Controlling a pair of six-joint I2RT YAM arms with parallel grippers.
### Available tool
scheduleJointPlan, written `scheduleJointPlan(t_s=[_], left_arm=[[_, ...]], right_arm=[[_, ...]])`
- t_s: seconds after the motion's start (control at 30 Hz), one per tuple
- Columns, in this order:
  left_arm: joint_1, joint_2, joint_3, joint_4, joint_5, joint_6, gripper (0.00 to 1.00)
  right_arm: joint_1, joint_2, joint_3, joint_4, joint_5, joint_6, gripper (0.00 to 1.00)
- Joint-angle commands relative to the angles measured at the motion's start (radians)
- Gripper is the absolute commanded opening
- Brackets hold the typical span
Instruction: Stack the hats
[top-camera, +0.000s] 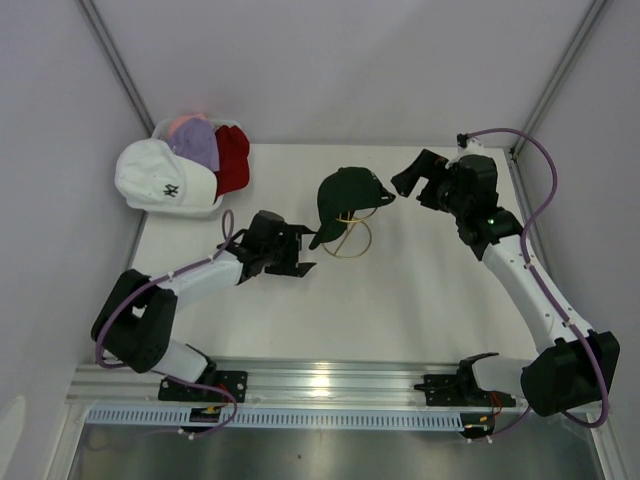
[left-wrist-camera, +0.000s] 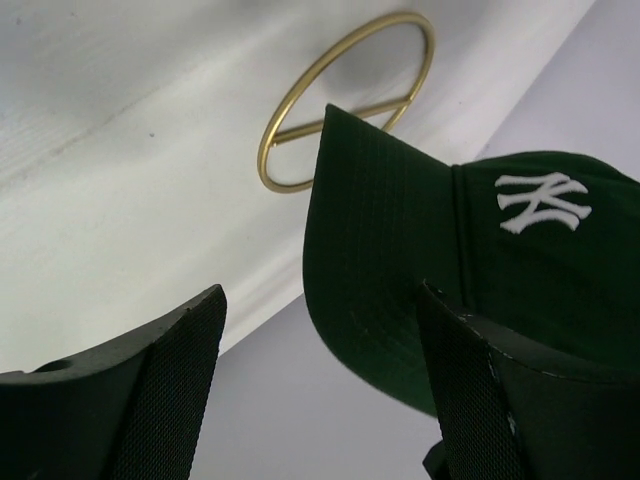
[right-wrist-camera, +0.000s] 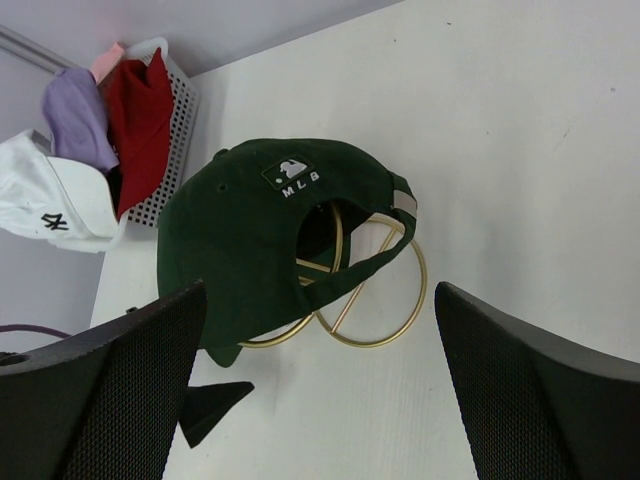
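The dark green cap (top-camera: 350, 193) has a bent brim. It has a white letter logo on the front. On the back it has a small white logo with the letters MLB, and a thin strap runs under an open hole. The cap sits on top of the gold wire stand (top-camera: 350, 240), tipped so the brim points down.

The left gripper (left-wrist-camera: 320, 295) has its two fingers (left-wrist-camera: 170, 390) spread apart. The tip of the green brim pokes into the gap between them. The brim is close to one finger and far from the other. Whether that near finger touches the brim cannot be told. The fingers are not squeezing the cap. The round part of the cap and the gold ring of the stand are out past the fingertips.

The right gripper (right-wrist-camera: 320, 292) has its fingers spread wide, and it holds nothing. The back of the green cap is in front of these fingers, a little way off and not touching. The strap and the gold wires show in the gap between the two fingers.

More caps are piled in a white mesh basket (right-wrist-camera: 170, 150), far beyond the right fingers and off to one side. They are a white cap (top-camera: 160, 180) with a dark logo, a lavender cap (top-camera: 195, 145), a red cap (top-camera: 232, 158) and a bit of a pink cap (top-camera: 185, 122).
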Motion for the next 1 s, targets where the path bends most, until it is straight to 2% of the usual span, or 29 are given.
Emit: scheduleJointPlan(t_s=[0.0, 0.33, 0.47, 0.67, 0.83, 0.93, 0.97], left_arm=[[-0.003, 0.042, 0.023, 0.067, -0.017, -0.177, 0.79], [-0.054, 0.045, 0.023, 0.097, -0.075, -0.387, 0.78], [-0.095, 0.042, 0.037, 0.075, -0.164, -0.469, 0.78], [-0.187, 0.056, 0.007, 0.095, -0.281, -0.684, 0.77], [-0.206, 0.059, -0.006, 0.122, -0.341, -0.621, 0.74], [-0.197, 0.022, -0.009, 0.124, -0.354, -0.491, 0.73], [-0.188, -0.011, -0.012, 0.118, -0.344, -0.390, 0.73]], right_arm=[[0.002, -0.033, 0.001, 0.005, 0.016, -0.014, 0.99], [0.004, -0.017, -0.043, 0.044, -0.031, 0.041, 1.00], [0.005, -0.019, -0.063, 0.053, -0.039, 0.053, 1.00], [0.005, -0.030, -0.068, 0.045, -0.053, 0.035, 1.00], [0.005, -0.028, -0.065, 0.041, -0.074, 0.020, 1.00], [0.002, -0.014, -0.032, 0.022, -0.074, -0.014, 1.00], [0.000, -0.001, -0.013, 0.010, -0.076, -0.031, 1.00]])
